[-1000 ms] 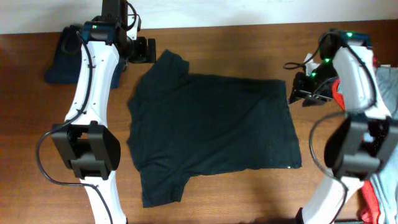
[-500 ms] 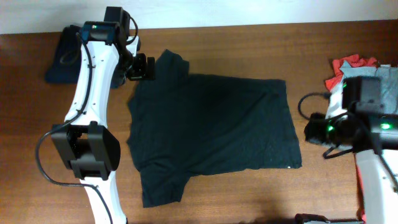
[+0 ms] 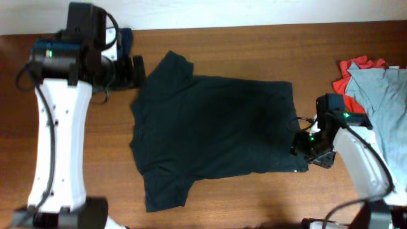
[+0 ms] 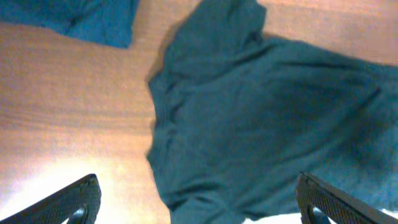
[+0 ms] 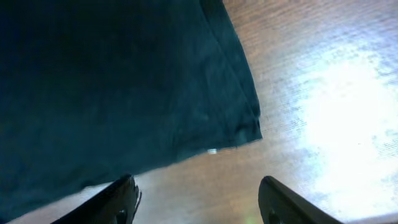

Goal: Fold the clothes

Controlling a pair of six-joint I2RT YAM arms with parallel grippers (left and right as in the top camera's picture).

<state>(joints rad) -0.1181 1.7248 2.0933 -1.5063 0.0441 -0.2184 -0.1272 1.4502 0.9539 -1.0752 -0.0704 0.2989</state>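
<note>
Dark T-shirt on table; navy cloth top left, seemingly separate.

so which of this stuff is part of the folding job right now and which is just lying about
Job in hand: black T-shirt, spread flat on the table.
Lying about, untouched: navy garment at the far left; grey garment and red garment heaped at the right edge.

No text, brand, or number can be read anywhere. The only marking is a tiny white mark near the hem corner of the black T-shirt, and it is too small to make out in either view.
</note>
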